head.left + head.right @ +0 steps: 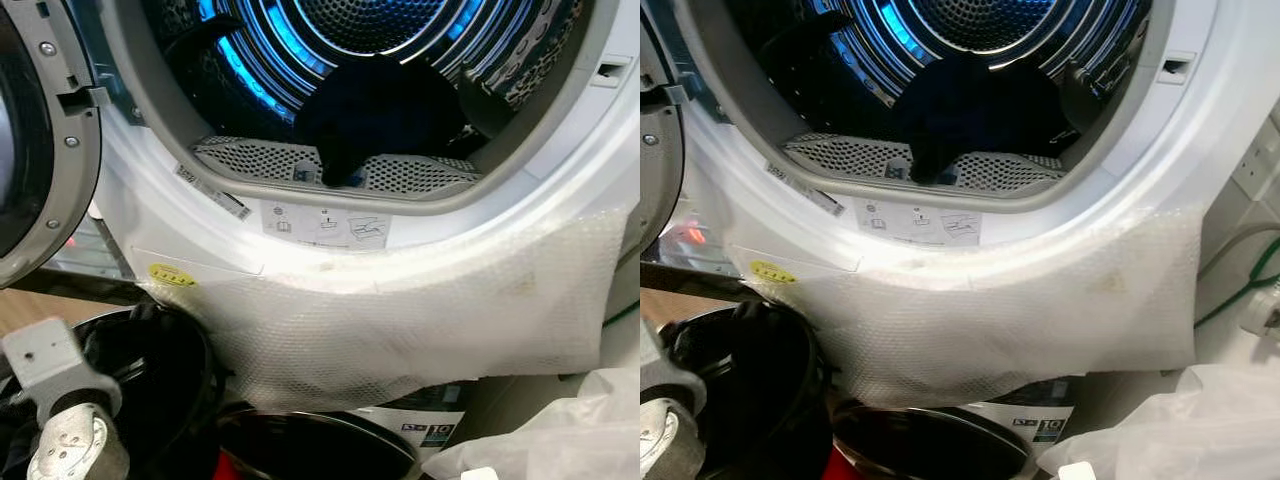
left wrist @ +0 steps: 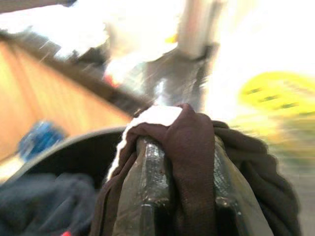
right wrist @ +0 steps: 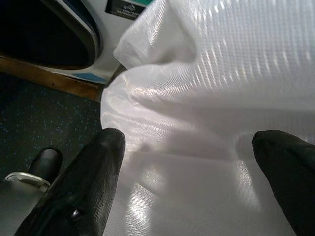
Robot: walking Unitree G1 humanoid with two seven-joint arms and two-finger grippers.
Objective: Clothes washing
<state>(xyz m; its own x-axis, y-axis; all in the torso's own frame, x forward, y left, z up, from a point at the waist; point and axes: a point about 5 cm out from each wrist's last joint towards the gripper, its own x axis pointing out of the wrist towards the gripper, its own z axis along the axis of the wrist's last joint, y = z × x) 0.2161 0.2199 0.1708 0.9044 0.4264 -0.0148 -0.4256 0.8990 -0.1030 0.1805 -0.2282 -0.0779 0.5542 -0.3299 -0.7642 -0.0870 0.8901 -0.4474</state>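
Brown knit cloth, a soft garment (image 2: 192,147), is draped over and pinched between the fingers of the left pincer (image 2: 179,196), just above the black basket (image 1: 150,370) below the open drum (image 1: 380,70). It looks light and limp, likely to sag and slip, so a bunched fold gives the surest hold. Spread wide, the right pincer (image 3: 197,162) hovers over white plastic sheeting (image 3: 221,73), holding nothing.

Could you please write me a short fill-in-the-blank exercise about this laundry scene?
1. The left gripper is shut on a dark ____ garment.
2. The right gripper hangs with its fingers ____ above the white plastic sheet.
3. The dark clothing lies inside the machine's ____.
4. The drum's inside glows with ____ light.

Missing words: brown; open; drum; blue
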